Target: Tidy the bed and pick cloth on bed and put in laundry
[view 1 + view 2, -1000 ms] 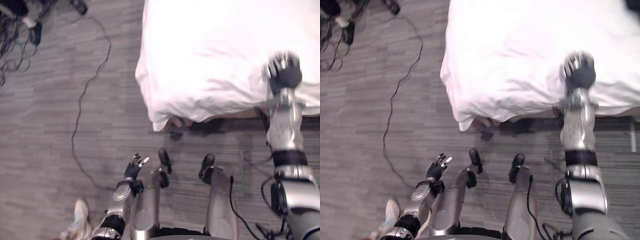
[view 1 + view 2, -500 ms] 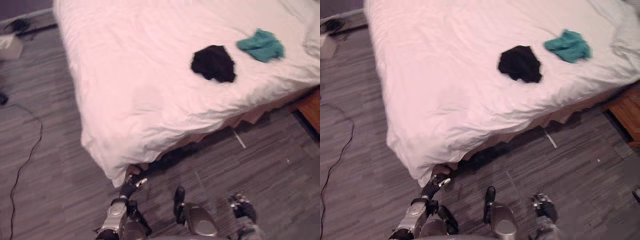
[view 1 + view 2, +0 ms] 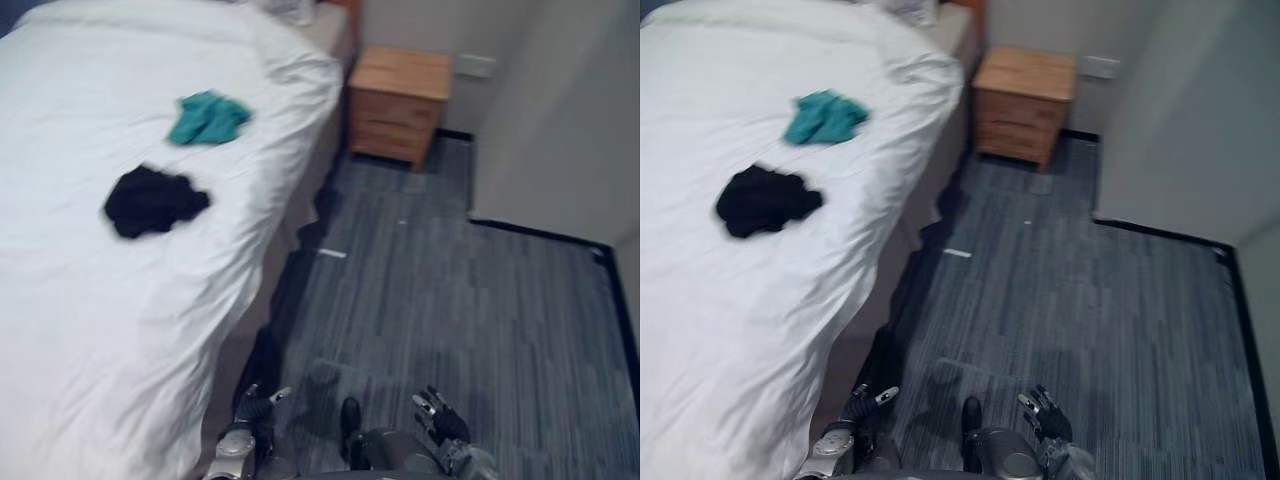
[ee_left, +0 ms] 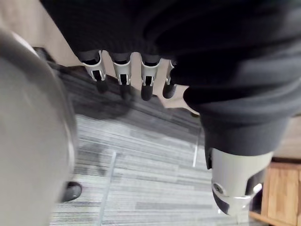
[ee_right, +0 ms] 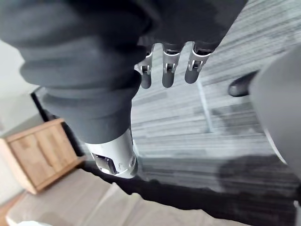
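Black cloth (image 3: 153, 200) and teal cloth (image 3: 207, 117) lie unpicked on bed (image 3: 90, 330), upper left. Our left hand (image 3: 255, 405) and right hand (image 3: 438, 420) hang empty, fingers loosely spread; next, we should approach.

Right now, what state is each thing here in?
Bed: white cover spread, wrinkled.
Black cloth: crumpled, lying on it.
Teal cloth: crumpled, on it, apart from the black one.
Nightstand: drawers look shut.
Left hand: open, empty.
Right hand: open, empty.
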`<state>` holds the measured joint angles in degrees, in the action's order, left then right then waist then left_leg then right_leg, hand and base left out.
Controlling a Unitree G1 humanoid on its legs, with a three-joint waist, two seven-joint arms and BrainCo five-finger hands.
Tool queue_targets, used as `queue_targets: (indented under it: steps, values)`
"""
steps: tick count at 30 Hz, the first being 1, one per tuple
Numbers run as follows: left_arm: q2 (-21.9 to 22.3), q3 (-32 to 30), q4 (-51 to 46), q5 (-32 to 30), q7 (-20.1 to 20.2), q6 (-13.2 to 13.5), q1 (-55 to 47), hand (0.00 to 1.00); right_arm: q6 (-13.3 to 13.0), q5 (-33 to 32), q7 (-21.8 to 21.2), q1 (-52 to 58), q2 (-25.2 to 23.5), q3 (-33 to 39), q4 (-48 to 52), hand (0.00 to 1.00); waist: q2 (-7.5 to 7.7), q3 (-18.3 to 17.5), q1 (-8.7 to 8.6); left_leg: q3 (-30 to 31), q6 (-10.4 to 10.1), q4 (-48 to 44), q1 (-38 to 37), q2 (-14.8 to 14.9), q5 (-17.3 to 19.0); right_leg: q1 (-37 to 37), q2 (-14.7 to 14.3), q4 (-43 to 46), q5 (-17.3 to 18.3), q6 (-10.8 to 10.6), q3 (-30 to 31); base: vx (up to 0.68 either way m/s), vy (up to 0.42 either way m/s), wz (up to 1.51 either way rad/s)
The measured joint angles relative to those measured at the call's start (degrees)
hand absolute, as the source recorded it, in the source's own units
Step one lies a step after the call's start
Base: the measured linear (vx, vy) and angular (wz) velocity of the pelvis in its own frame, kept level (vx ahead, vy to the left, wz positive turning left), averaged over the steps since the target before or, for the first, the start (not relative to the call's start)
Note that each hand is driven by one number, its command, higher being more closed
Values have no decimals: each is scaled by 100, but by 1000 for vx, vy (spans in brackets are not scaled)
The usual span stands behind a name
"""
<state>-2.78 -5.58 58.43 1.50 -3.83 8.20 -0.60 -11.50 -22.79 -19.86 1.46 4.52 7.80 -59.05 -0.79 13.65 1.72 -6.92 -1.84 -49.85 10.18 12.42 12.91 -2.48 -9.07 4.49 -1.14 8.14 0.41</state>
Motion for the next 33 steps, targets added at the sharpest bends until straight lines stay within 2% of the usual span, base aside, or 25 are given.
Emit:
queue_targets:
  steps: [2,3,4,5,7,8,9,10,11,12,13,14,16,18,20,21,22,23,24,25,26,27,29,31,33]
  values:
    - [-43,-9,-12,88,6,66,15,0,-96,150,-3,-13,-12,-132,-14,0,24,-21,104,319,-20,1174,107,-322,-14,95,-26,-23,0,-7,235,33,170,-214]
    - [-16,14,24,111,0,124,-6,0,-128,195,-5,11,58,-330,-9,0,-115,-85,145,417,-188,2329,149,-343,-233,131,-129,-99,-8,-94,344,44,173,-196]
    - [-16,35,58,133,-1,130,3,0,-121,201,10,21,35,-383,-43,0,-132,-74,208,377,-112,2310,133,-340,-425,160,-140,-102,-60,-179,407,138,192,-160]
    - [-31,51,92,125,-13,138,64,0,-130,214,44,38,10,-475,8,0,-22,-128,176,160,-94,2509,28,-360,-417,233,-39,-225,-107,-313,485,160,149,-74]
    - [0,155,149,133,-19,216,261,0,-115,325,105,91,61,-597,-80,0,62,-165,117,138,9,2759,-40,-562,-430,105,193,-199,2,-465,264,116,159,-10]
    - [37,236,142,158,-21,229,275,0,-83,375,117,91,77,-629,-98,0,117,-172,100,144,102,2991,-179,-729,-428,-19,367,80,416,-714,158,61,146,8]
    - [32,322,177,191,-22,221,239,0,-79,392,124,118,71,-679,-103,0,158,-189,91,127,183,3128,-301,-810,-363,-109,463,350,602,-948,47,123,150,-14]
    - [-27,372,167,212,-26,233,199,0,-98,408,120,94,71,-709,-84,0,276,-182,127,49,288,3298,-413,-935,-204,-740,785,1937,790,-1426,-207,125,93,-18]
    - [-128,375,205,233,-46,211,197,0,-93,412,119,-32,70,-704,-121,0,345,-124,63,90,399,3282,-578,-1049,-124,-1354,958,3418,595,-1279,-292,138,72,6]
    - [-178,428,301,234,-52,186,164,0,-117,401,129,-94,92,-694,-137,0,299,-84,-30,167,422,3261,-805,-1042,-122,-1693,1067,4148,546,-1230,-436,193,50,50]
    - [-238,536,322,238,-58,158,61,0,-164,353,144,-65,101,-667,-175,0,235,-42,-100,247,464,3255,-1013,-1005,-143,-1670,1164,4184,818,-1100,-572,270,24,69]
    - [-285,533,293,268,-61,157,30,0,-200,313,145,28,88,-645,-251,0,244,-45,-107,270,454,3248,-1161,-958,-117,-1520,1251,3643,922,-1082,-675,326,-11,69]
    - [-333,487,284,261,25,137,15,0,-204,330,148,57,61,-540,-293,0,249,-57,-60,468,393,3245,-1378,-889,97,-1225,1391,1858,813,-1081,-809,355,-97,49]
    - [-314,456,281,286,198,21,28,0,-237,414,117,3,54,-401,-288,0,164,-27,-85,598,203,3047,-1392,-722,401,-1353,1414,732,396,-1153,-712,408,-153,23]
    - [-296,299,285,316,384,-184,39,0,-235,549,207,-1,25,-313,-272,0,194,-17,-76,687,68,2891,-1599,-615,827,-1277,1468,449,290,-1235,-648,479,-249,13]
    - [-246,225,286,341,403,-312,-5,0,-185,569,279,-7,66,-253,-245,0,61,-40,-98,672,19,3013,-1916,-374,1000,-1197,1378,736,-35,-1202,-800,627,-329,15]
    - [-187,139,290,338,423,-360,-131,0,-128,593,325,-2,72,-215,-229,0,-64,-154,-120,695,-98,3054,-2081,-242,947,-1175,1245,949,-31,-1186,-921,652,-340,24]
    - [-69,-46,273,329,473,-390,-146,0,-40,658,442,-56,94,-204,-267,0,-69,-208,-109,810,80,2093,-1737,-123,803,-1203,1188,1279,85,-977,-1073,659,-348,36]
    - [82,-321,144,356,498,-385,-138,0,60,746,490,-84,139,-203,-247,0,-211,-174,-79,946,193,537,-916,39,133,-1054,1064,1352,350,-847,-1200,543,-314,39]
    - [142,-369,107,390,472,-376,-81,0,97,781,460,-110,223,-247,-237,0,-342,-125,-60,996,183,-320,-447,201,-595,-822,948,1237,461,-769,-1292,547,-280,39]
    - [157,-336,117,473,428,-382,-38,0,162,789,461,-182,294,-302,-270,0,-423,-21,-26,987,85,-1110,-18,323,-716,-386,810,1029,600,-698,-1362,459,-168,31]
    - [132,-321,119,484,414,-383,-37,0,184,804,449,-222,295,-347,-277,0,-426,10,-36,900,27,-1282,108,280,-600,-119,802,928,651,-624,-1392,582,-197,25]
    - [22,-134,79,518,390,-343,-41,0,185,817,295,-208,227,-444,-309,0,-310,63,-20,22,-51,-611,239,8,-162,725,909,487,746,-659,-1451,603,-191,13]
    - [39,-45,14,518,393,-197,-39,0,185,820,205,-231,225,-557,-240,0,-258,50,55,-883,-116,1256,414,-436,-204,1143,1010,83,843,-788,-1461,507,-102,1]
    - [42,32,12,512,386,-71,-38,0,195,910,210,-227,213,-593,-256,0,-264,55,72,-1499,-320,3101,555,-702,-625,1490,953,-216,988,-896,-1642,530,-40,23]
